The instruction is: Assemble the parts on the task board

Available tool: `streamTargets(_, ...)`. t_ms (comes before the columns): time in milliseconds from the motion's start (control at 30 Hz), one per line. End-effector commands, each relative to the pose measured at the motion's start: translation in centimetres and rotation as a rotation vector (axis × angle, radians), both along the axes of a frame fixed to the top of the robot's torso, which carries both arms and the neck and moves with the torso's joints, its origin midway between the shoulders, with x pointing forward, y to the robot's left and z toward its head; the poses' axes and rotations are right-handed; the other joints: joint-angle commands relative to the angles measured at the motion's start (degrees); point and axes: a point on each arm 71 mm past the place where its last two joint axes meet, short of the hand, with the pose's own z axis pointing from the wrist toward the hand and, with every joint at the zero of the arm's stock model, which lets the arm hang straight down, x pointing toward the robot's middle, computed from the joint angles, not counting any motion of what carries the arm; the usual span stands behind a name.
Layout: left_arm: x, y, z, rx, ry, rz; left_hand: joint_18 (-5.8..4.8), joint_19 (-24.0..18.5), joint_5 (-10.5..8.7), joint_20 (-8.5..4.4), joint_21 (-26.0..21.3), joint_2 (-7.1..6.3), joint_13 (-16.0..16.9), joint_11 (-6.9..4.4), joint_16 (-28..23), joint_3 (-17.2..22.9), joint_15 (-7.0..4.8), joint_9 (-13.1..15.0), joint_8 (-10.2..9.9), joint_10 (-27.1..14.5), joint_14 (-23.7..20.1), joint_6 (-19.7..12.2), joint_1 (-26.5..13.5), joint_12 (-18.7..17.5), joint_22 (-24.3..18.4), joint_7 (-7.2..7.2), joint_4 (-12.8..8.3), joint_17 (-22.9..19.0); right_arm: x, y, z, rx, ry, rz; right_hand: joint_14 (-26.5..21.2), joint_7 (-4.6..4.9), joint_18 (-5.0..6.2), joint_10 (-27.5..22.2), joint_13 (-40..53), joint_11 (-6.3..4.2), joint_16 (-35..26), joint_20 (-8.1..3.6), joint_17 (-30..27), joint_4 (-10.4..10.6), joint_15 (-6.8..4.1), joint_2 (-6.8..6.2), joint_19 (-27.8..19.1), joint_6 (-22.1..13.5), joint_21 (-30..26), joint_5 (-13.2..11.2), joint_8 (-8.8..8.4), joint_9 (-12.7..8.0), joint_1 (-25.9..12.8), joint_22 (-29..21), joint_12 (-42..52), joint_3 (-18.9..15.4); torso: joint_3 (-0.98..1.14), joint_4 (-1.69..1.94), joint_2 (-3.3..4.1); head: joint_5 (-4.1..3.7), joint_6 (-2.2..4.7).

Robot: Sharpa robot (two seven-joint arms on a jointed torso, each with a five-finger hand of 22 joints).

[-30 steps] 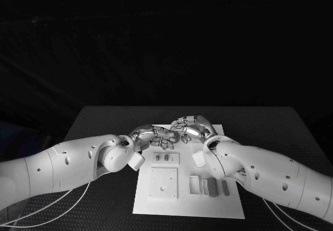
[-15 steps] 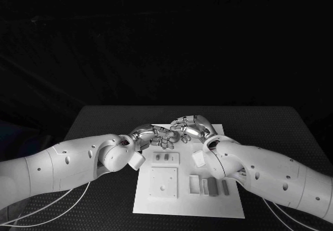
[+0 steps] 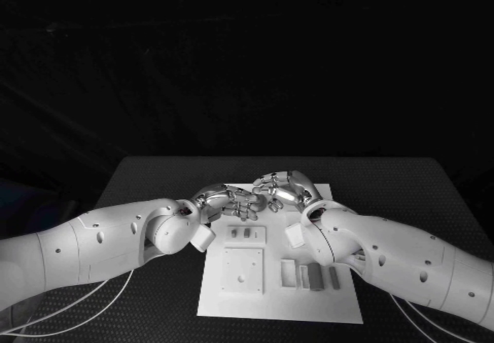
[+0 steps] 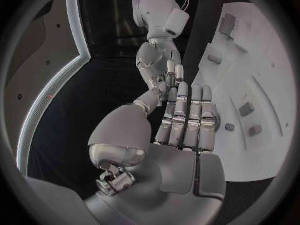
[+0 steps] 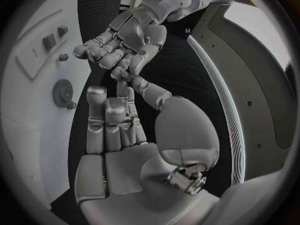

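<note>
One white task board lies in the middle of the black tabletop. Two robot hands meet over the board's far end. The left robot hand and the right robot hand have their fingertips touching or nearly touching each other. In the wrist views each hand's fingers lie side by side, stretched toward the other hand, with the thumb tips close together; whether something small is pinched between them I cannot tell.

On the board, nearer the robot than the hands, two small grey parts sit side by side in a raised rectangular block. Nearer still is one square plate with small holes. Beside that plate stand three upright parts: one pale, one darker and one slim, set in a row.
</note>
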Motion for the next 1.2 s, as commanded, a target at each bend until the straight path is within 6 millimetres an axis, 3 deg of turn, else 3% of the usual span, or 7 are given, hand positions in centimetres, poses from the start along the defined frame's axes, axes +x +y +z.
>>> streamTargets(33,0.1,0.01,0.07,-0.003,-0.001,0.02,-0.42,0.52,-0.24,-0.12,0.4,0.73,0.21,-0.13,-0.39,0.96,0.01,0.09,0.46,1.0,0.59,0.91,0.63,0.4,-0.08,-0.19,0.03,0.19,-0.11,0.18,-0.04,0.008,0.01,0.02,-0.36,0.34,4.56,0.39,-0.1,-0.05,-0.24,-0.3,0.09,-0.07,0.02,0.58,0.03,0.09,-0.35,0.32,-0.29,0.07,0.03,0.84,-0.28,-0.34,0.02,0.02,0.0,-0.03,-0.08)
streamTargets(567,0.17,0.21,-0.02,0.013,0.004,0.044,-0.42,0.86,-0.24,-0.16,0.56,0.88,1.02,-0.76,-0.26,4.16,-0.5,0.57,1.35,3.57,2.37,3.08,1.9,0.76,0.02,-0.78,0.11,1.11,-0.11,0.11,-0.09,0.008,0.018,0.02,-0.37,0.34,4.56,0.41,-0.08,-0.05,-0.27,-0.3,0.1,-0.08,0.02,0.61,0.02,0.09,-0.37,0.32,-0.29,0.09,-0.05,0.84,-0.32,-0.38,0.01,0.0,0.0,0.0,-0.14)
streamTargets(1200,0.17,0.29,0.0,0.007,0.005,0.047,-0.42,0.88,-0.24,-0.14,0.56,0.81,1.12,-0.8,-0.3,4.47,-0.55,0.64,1.4,3.76,2.54,3.18,1.81,0.7,0.03,-0.8,0.17,1.23,-0.1,0.11,-0.26,-0.004,0.034,0.032,-0.36,0.05,4.56,1.18,0.24,-0.33,-0.32,-0.43,0.2,-0.29,-0.24,0.98,-0.03,0.7,-0.42,0.33,0.08,0.36,0.89,0.92,-0.08,-0.03,-0.02,0.03,-0.01,0.04,-0.24)
